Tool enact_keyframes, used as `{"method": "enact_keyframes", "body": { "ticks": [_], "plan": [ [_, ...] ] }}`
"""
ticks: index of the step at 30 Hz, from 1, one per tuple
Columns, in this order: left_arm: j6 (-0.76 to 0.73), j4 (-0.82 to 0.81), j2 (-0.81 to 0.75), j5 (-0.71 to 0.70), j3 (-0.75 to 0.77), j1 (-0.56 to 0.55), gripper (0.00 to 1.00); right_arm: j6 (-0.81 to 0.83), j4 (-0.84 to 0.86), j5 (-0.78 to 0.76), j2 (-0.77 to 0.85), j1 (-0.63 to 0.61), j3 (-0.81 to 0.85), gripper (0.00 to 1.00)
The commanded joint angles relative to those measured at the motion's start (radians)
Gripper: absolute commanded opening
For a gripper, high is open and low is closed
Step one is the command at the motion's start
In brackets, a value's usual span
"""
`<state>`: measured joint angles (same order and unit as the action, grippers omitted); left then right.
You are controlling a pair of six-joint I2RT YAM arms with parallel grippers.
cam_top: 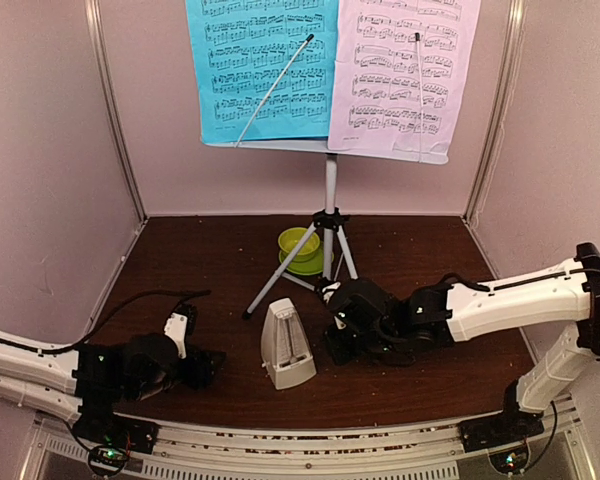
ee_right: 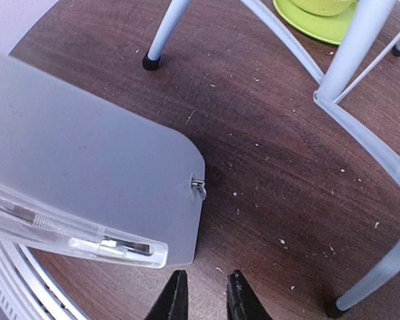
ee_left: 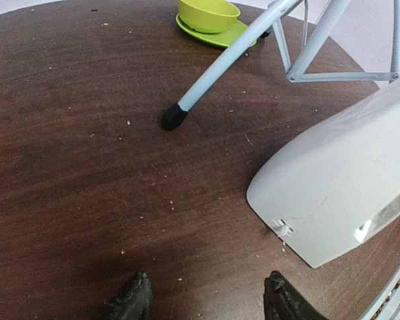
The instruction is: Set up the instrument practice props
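Note:
The pale music stand (cam_top: 380,149) on its silver tripod (cam_top: 330,200) stands at the back. It holds the blue sheet (cam_top: 265,70) on the left and the pink sheet (cam_top: 405,70) on the right, each under a thin retaining arm. The cream metronome (cam_top: 286,345) stands upright in front, with its clear cover (ee_right: 73,233) on. My left gripper (cam_top: 208,364) is open wide and empty, low over the table left of the metronome (ee_left: 340,180). My right gripper (cam_top: 332,342) sits just right of the metronome (ee_right: 87,160), its fingers (ee_right: 175,301) a narrow gap apart and empty.
A lime-green bowl on its saucer (cam_top: 302,246) sits between the tripod legs, and shows in the left wrist view (ee_left: 210,15). One tripod foot (ee_left: 173,117) rests ahead of the left gripper; other legs (ee_right: 360,140) cross ahead of the right gripper. Pink walls enclose the dark wooden table (cam_top: 200,260).

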<state>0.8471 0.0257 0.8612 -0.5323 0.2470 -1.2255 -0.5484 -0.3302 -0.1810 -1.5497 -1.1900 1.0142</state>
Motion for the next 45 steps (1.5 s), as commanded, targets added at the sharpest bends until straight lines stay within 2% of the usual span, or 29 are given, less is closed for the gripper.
{"method": "enact_keyframes", "body": {
  "ticks": [1,9,17,23,27,31,37,41,45],
  "plan": [
    [-0.024,-0.114,0.101,0.261,0.075,0.101,0.54,0.027,0.125,0.062,-0.036,0.023,-0.036,0.2],
    [-0.073,-0.173,0.392,0.454,0.257,0.167,0.49,0.036,0.3,0.218,-0.089,0.066,-0.098,0.18],
    [-0.121,-0.163,0.556,0.533,0.419,0.228,0.47,0.036,0.393,0.333,-0.162,0.067,-0.103,0.16],
    [-0.174,-0.092,0.621,0.533,0.505,0.277,0.47,-0.003,0.467,0.363,-0.141,0.065,-0.165,0.16],
    [-0.19,-0.092,0.582,0.508,0.5,0.287,0.53,-0.012,0.488,0.373,-0.146,0.061,-0.161,0.16],
    [-0.213,-0.106,0.417,0.427,0.433,0.287,0.77,-0.02,0.514,0.373,-0.115,0.049,-0.162,0.18],
    [-0.293,-0.056,0.187,0.344,0.397,0.268,0.97,-0.039,0.553,0.367,-0.102,0.039,-0.172,0.2],
    [-0.297,0.0,0.171,0.361,0.451,0.231,0.98,-0.048,0.565,0.373,-0.126,0.024,-0.154,0.2],
    [-0.293,0.052,0.216,0.309,0.518,0.148,0.98,-0.072,0.581,0.349,-0.081,0.014,-0.18,0.2]
  ]
}}
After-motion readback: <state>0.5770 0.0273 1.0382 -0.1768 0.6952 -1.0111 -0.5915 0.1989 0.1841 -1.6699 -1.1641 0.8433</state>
